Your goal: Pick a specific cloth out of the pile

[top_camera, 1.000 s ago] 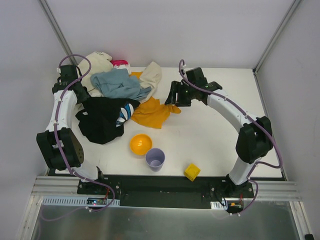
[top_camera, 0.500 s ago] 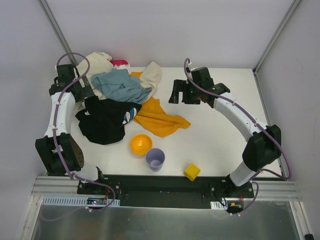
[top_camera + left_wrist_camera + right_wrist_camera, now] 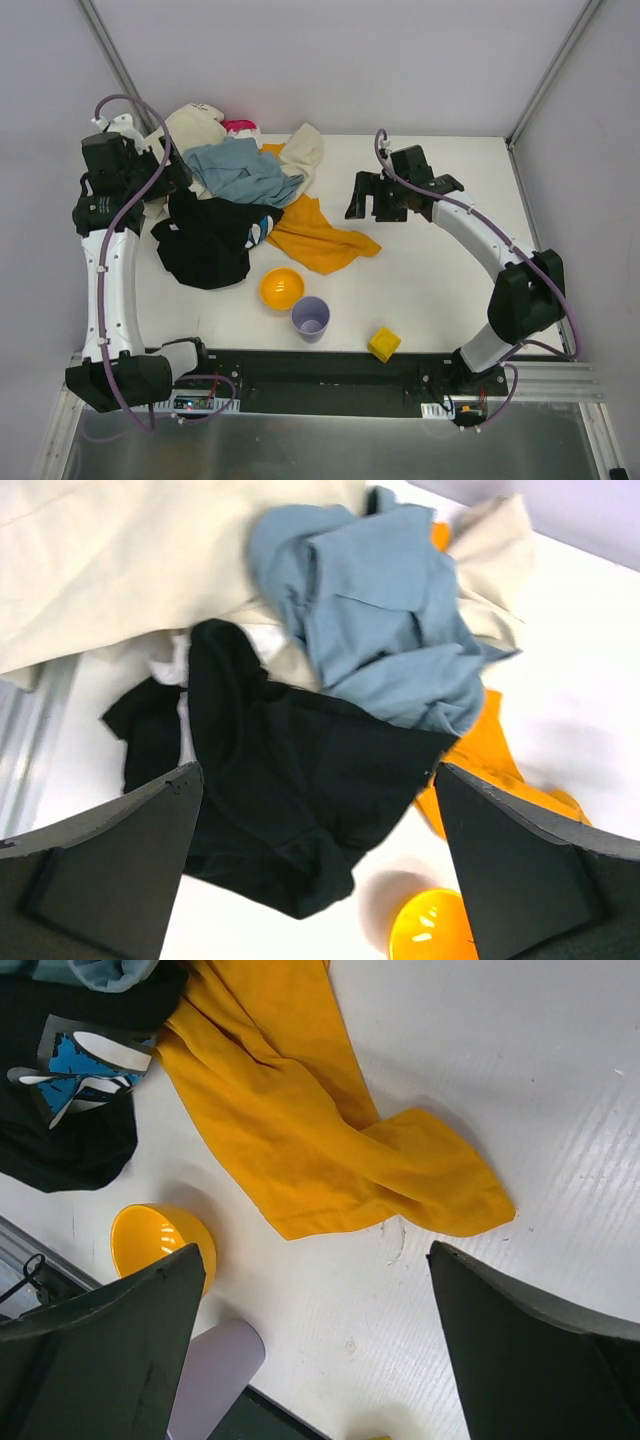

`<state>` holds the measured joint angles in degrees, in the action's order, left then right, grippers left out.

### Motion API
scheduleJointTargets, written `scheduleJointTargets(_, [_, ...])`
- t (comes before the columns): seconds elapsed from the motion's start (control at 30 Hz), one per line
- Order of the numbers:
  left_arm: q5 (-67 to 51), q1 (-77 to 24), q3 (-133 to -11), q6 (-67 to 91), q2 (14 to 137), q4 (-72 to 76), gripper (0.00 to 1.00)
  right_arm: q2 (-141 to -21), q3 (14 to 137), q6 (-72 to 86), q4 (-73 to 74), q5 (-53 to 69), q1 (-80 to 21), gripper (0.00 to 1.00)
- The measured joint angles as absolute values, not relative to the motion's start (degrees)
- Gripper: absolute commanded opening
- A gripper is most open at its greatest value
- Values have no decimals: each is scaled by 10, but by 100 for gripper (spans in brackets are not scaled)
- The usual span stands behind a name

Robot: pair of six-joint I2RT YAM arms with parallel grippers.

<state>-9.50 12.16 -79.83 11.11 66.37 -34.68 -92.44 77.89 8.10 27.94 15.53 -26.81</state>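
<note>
The orange-yellow cloth (image 3: 322,237) lies crumpled on the white table, its upper end still tucked against the pile (image 3: 232,180) of cream, blue-grey and black garments, its lower end spread free to the right. My right gripper (image 3: 369,197) hovers open just right of the cloth (image 3: 318,1130), nothing between its fingers (image 3: 540,1350). My left gripper (image 3: 158,182) stands open at the pile's left edge, above the black garment (image 3: 300,780), and it holds nothing. In the left wrist view the cloth (image 3: 487,765) peeks out beside the blue-grey piece (image 3: 385,610).
An orange bowl (image 3: 281,288), a lilac cup (image 3: 311,318) and a yellow block (image 3: 384,343) stand on the table's near side. A pink scrap (image 3: 241,127) shows at the pile's back. Slanted frame posts rise at both far corners.
The right gripper opened and let go of the cloth, which dropped and spread out to the right. The left gripper opened and drew back to the left.
</note>
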Motion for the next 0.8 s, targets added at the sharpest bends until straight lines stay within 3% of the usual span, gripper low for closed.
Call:
scheduleJointTargets(0.33, [-108,-45,-811,94,752,-354,99,-898,714,83,257,185,-225,96])
scheduleJointTargets(0.8, [129,-264,-1000,46,1061,-368,99,-836,593,83,225,230,-147,96])
